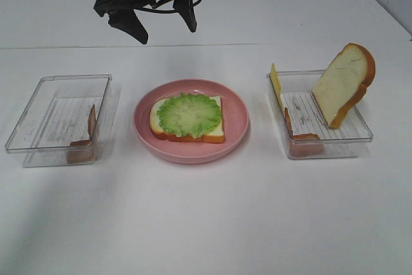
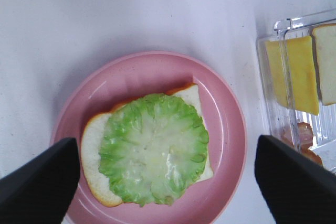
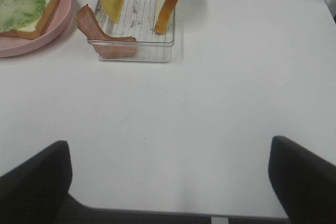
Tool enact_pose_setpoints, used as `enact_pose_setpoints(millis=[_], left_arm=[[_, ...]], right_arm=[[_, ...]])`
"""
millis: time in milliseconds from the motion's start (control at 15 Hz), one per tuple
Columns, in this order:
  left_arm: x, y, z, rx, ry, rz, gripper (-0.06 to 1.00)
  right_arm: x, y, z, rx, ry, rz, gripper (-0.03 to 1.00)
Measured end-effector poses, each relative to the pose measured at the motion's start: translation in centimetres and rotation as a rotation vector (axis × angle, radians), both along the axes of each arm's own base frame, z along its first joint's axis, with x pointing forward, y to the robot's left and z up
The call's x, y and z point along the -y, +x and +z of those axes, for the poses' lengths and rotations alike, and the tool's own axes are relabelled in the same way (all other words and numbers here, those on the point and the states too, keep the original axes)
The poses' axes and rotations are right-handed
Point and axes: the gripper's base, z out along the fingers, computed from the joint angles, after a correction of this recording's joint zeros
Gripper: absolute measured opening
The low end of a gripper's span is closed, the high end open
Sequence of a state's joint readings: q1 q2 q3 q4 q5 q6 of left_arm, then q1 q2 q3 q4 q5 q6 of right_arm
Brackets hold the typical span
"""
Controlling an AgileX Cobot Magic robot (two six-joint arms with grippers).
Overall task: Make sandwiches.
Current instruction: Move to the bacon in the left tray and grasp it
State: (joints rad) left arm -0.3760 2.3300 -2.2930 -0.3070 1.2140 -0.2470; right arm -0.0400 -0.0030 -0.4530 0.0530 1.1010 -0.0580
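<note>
**A:** The left end effector (image 1: 168,35) hangs above the tabletop (image 1: 206,223), at 12 o'clock from the pink plate (image 1: 239,120) in the high view. Its fingers are spread wide with nothing between them.

**B:** And the right end effector (image 3: 168,182)?

**A:** It doesn't show in the high view. Its own wrist camera shows both fingers far apart over bare tabletop, gripping nothing.

**B:** Where is the sandwich?

**A:** On the plate, in the middle of the tabletop. A bread slice (image 1: 217,132) lies flat there, and a ruffled lettuce leaf (image 1: 188,114) lies on top and covers most of it. White corners and orange-brown crust show around the leaf's edge.

**B:** What about the other pieces?

**A:** At 3 o'clock from the plate stands a clear tray (image 1: 301,106). A second bread slice (image 1: 344,85) stands on edge inside it, tilted toward the 3 o'clock wall and rising well above the rim. A yellow cheese slice (image 1: 275,80) stands against the 9 o'clock wall, and a bacon strip (image 1: 302,140) sits in the 7 o'clock corner.

**B:** And on the other side?

**A:** At 9 o'clock from the plate there is another clear tray (image 1: 58,114), well apart from it. Another bacon strip (image 1: 92,122) leans against its 3 o'clock wall, running down into the 5 o'clock corner.

**B:** Is either end effector touching anything?

**A:** No. The left one is poised over the plate, and its wrist view looks straight down on the lettuce. The right one is well away from its tray.
</note>
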Motion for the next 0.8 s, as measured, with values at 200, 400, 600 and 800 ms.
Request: enact_pose_setpoints(millis=[200, 400, 600, 800], left_arm=[[-1.7, -1.2, 3.9, 0.112, 0.087, -0.015, 0.82], [-3.5, -4.8, 8.0, 0.149, 0.113, -0.009, 0.82], [-5.7, -8.5, 7.2, 0.063, 0.207, 0.044, 0.82], [-6.8, -10.6, 5.2, -0.058, 0.234, 0.168, 0.82]], right_arm=[[0.0, 0.0, 0.0, 0.000, 0.000, 0.000, 0.98], [0.0, 0.0, 0.0, 0.000, 0.000, 0.000, 0.98], [0.0, 0.0, 0.0, 0.000, 0.000, 0.000, 0.98], [0.0, 0.0, 0.0, 0.000, 0.000, 0.000, 0.98]])
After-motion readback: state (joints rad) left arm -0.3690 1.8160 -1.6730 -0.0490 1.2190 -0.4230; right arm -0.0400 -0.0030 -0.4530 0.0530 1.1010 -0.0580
